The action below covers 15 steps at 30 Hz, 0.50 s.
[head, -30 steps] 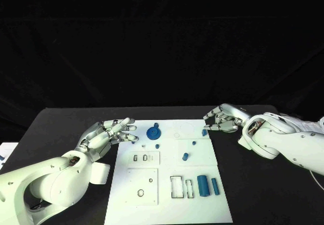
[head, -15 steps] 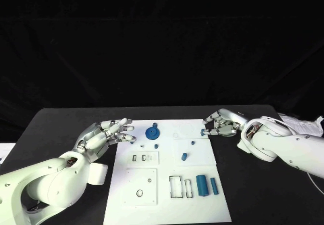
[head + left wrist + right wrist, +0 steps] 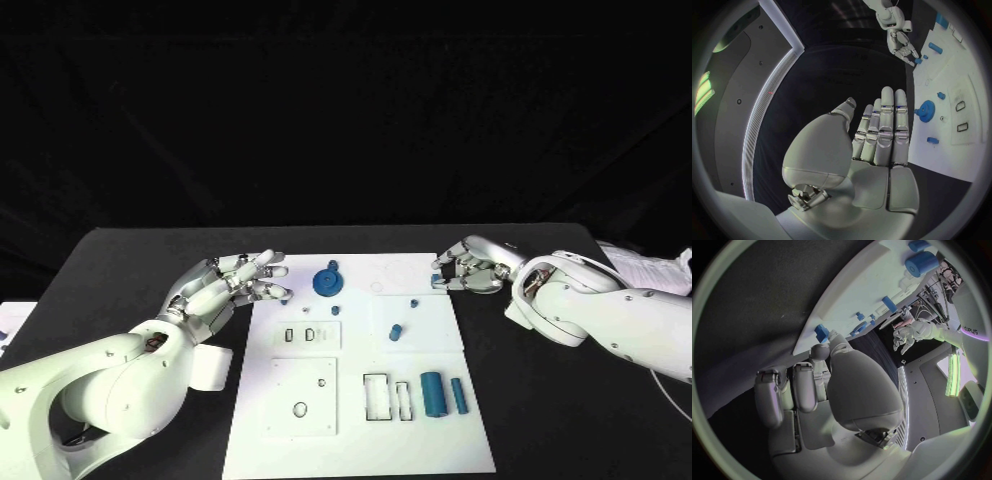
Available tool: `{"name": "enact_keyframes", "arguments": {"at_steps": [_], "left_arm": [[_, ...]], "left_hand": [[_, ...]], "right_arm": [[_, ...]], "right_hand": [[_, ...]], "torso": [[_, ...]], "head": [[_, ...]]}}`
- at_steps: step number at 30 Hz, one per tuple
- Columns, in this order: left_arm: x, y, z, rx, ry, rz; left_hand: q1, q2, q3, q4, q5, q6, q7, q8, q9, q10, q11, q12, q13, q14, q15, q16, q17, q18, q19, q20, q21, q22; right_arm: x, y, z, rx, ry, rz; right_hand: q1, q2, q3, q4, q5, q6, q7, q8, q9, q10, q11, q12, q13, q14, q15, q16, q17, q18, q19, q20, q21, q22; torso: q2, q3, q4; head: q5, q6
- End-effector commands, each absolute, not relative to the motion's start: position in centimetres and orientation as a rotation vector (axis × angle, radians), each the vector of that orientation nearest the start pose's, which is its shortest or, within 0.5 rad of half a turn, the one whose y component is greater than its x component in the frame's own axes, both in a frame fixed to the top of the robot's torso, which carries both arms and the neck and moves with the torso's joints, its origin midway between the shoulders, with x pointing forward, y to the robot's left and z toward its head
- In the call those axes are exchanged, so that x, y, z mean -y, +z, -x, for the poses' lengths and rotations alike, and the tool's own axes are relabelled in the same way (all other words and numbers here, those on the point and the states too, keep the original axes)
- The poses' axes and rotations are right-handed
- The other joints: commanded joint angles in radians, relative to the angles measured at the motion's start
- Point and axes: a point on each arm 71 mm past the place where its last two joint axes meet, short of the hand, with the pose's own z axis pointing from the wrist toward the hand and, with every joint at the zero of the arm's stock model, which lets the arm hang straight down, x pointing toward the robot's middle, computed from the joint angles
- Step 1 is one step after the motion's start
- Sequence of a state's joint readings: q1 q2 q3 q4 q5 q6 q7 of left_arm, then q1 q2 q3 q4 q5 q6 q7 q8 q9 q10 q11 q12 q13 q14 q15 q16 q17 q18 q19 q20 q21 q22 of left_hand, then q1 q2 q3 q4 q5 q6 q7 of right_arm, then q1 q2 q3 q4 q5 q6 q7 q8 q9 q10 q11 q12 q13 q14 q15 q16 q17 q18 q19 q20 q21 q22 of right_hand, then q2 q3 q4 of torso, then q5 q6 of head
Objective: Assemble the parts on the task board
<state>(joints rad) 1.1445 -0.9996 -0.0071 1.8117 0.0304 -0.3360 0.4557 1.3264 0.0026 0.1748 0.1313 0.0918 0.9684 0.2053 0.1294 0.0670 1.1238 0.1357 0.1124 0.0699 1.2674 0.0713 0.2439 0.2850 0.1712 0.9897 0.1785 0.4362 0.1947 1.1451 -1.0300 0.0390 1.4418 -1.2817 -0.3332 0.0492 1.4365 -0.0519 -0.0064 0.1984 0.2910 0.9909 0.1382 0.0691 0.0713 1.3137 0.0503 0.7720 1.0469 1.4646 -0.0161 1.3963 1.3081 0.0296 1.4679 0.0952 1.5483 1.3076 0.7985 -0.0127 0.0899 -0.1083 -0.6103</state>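
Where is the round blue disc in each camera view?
Head view: round blue disc on the task board's far left part, beside the left robot hand.
Left wrist view: disc just beyond that hand's fingertips.
Right wrist view: disc near the board's edge, facing that hand.
Shared landmark: the left robot hand.

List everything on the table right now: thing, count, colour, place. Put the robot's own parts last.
task board: one, white, middle of the black table.
round part: one, blue, far left area of the board.
small parts: a few, blue, scattered across the board's middle and far half; exact count unclear.
cylinder part: one, blue, near right area of the board.
bar part: one, blue, slim, just right of the cylinder.
corner part: one, blue, far right edge of the board, pinched by the right hand.
left hand: one, silver, fingers extended, holding nothing, left of the board.
right hand: one, silver, at the board's far right corner.
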Motion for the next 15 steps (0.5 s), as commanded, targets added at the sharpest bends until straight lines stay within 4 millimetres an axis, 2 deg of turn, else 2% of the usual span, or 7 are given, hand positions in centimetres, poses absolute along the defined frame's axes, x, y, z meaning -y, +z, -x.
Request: {"name": "enact_keyframes", "arguments": {"at_steps": [1, 15], "left_arm": [[-20.07, -16.28, -42.69, -1.398, -1.719, 1.135], [-20.09, -16.28, -42.70, -1.398, -1.718, 1.136]], "left_hand": [[0.008, -0.001, 0.002, -0.004, -0.001, 0.005, -0.001, -0.003, -0.001, 0.006, 0.001, -0.004, -0.001, 0.007, 0.000, -0.003, 0.001, 0.011, 0.007, 0.003, 0.001, 0.000], [0.008, -0.001, 0.002, -0.004, -0.001, 0.005, -0.001, -0.004, -0.001, 0.006, 0.001, -0.004, -0.001, 0.007, 0.000, -0.004, 0.001, 0.011, 0.007, 0.003, 0.001, 0.000]], "right_arm": [[31.75, -18.33, -48.86, -1.655, 0.611, -0.071], [31.39, -18.97, -49.07, -1.666, 0.616, -0.070]], "right_hand": [[0.012, 0.001, 0.004, -0.008, -0.011, 0.009, 0.000, 0.003, 0.001, 0.005, -0.004, 0.005, 0.003, 0.056, -0.009, 0.001, 0.013, -0.016, 0.061, -0.007, -0.003, 0.210], [0.031, 0.019, 0.023, -0.014, -0.044, 0.033, -0.004, 0.008, 0.003, 0.010, -0.008, 0.006, 0.004, 0.057, -0.012, 0.003, 0.017, -0.016, 0.062, -0.009, -0.002, 0.212]], "torso": [[0.000, 0.0006, -0.0014], [-0.001, 0.0006, -0.0006]], "head": [[0.001, -0.001], [0.003, -0.002]]}}
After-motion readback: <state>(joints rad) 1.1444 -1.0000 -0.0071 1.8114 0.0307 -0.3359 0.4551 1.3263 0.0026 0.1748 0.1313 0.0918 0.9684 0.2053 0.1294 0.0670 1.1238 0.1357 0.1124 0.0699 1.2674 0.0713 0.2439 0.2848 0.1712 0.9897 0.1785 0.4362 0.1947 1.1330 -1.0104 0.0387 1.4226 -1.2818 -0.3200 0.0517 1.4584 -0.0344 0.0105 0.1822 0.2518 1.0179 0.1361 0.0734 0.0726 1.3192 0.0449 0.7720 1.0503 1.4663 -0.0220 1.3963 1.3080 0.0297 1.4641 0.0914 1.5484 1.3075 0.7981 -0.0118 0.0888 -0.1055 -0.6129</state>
